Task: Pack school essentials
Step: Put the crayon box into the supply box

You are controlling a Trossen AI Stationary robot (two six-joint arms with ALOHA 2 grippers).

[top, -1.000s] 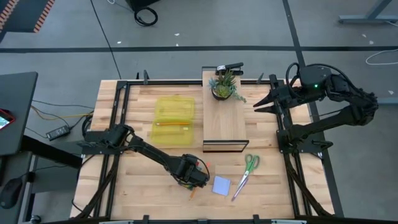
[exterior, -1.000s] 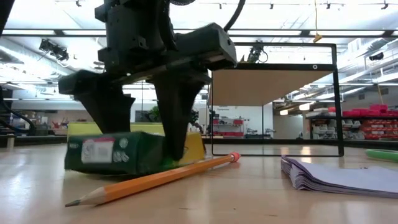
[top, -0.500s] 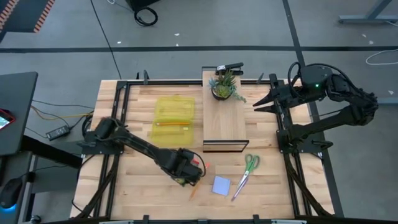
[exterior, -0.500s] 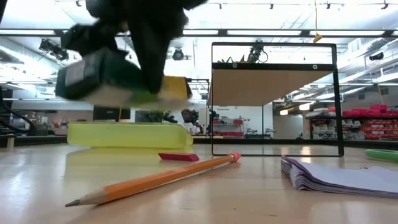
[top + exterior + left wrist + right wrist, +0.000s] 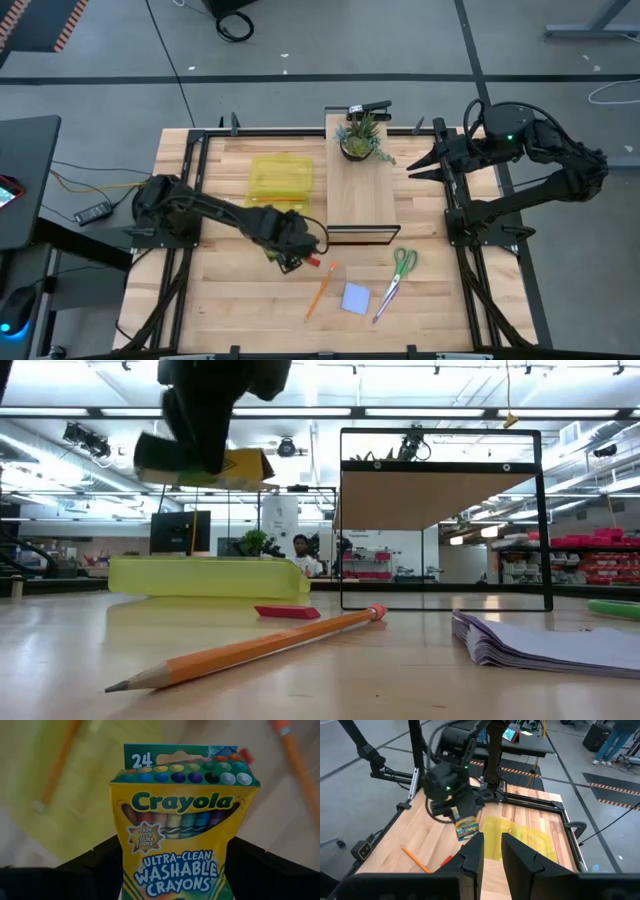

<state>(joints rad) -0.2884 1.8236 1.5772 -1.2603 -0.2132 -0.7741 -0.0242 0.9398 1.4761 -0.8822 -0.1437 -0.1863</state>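
Note:
My left gripper (image 5: 287,247) is shut on the yellow-green crayon box (image 5: 182,825), held in the air by the near end of the translucent yellow case (image 5: 280,178). The box also shows in the low view (image 5: 212,463) and the right wrist view (image 5: 466,828). One orange pencil (image 5: 320,292) lies flat on the table. Another pencil (image 5: 57,767) lies in the case. The light blue sticky-note pad (image 5: 356,298) and the green-handled scissors (image 5: 397,277) lie flat at the near right. My right gripper (image 5: 412,169) is open and empty, high at the far right. My left gripper pinches the crayon box between its two fingers (image 5: 95,867) by the two narrow sides of its lower half (image 5: 127,870). The top flap end (image 5: 180,757) points away from the wrist. The box is lifted clear of the table and the case, lying roughly level in the low view.
A red eraser (image 5: 313,263) lies on the table just right of my left gripper. A wooden shelf stand (image 5: 360,195) with a potted green plant (image 5: 362,138) stands at the middle far side. A black frame rail (image 5: 200,180) runs along the table's left side.
My left gripper has lifted the crayon box off the table and carried it up and toward the far-left, to the near end of the yellow case. The red eraser, hidden behind the box before, now shows. The pencil has stayed where it was.

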